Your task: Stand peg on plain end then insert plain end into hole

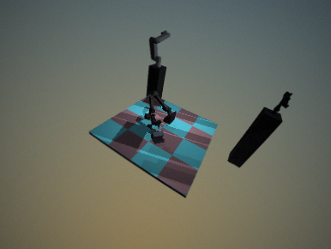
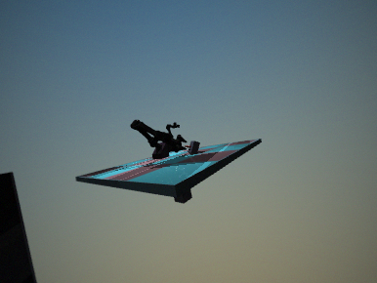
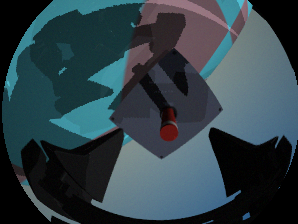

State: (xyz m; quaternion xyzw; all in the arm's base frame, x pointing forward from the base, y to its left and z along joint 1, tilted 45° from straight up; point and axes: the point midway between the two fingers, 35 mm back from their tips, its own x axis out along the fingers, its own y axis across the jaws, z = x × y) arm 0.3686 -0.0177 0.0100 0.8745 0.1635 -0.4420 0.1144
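In the wrist view a red peg (image 3: 169, 123) sticks out of the hole in the grey sloped panel (image 3: 200, 107), its red end facing the camera; the rest of it is hidden inside the panel. My gripper (image 3: 168, 133) is open, with its dark fingers spread wide at the lower left and lower right, clear of the peg. Nothing is between the fingers. In the top view the gripper (image 1: 153, 125) hangs just behind the small dark panel (image 1: 158, 136) on the checkered table (image 1: 103, 130). In the exterior view the arm's gripper (image 2: 180, 140) is beside the panel (image 2: 193, 146); the peg is too small to see there.
The table (image 2: 166, 176) has teal and pink tiles. A tall dark post (image 1: 155, 79) carrying a camera arm stands behind the table. A dark slanted block (image 1: 255, 137) stands off to the right. A dark block (image 2: 12, 234) fills the exterior view's lower left corner.
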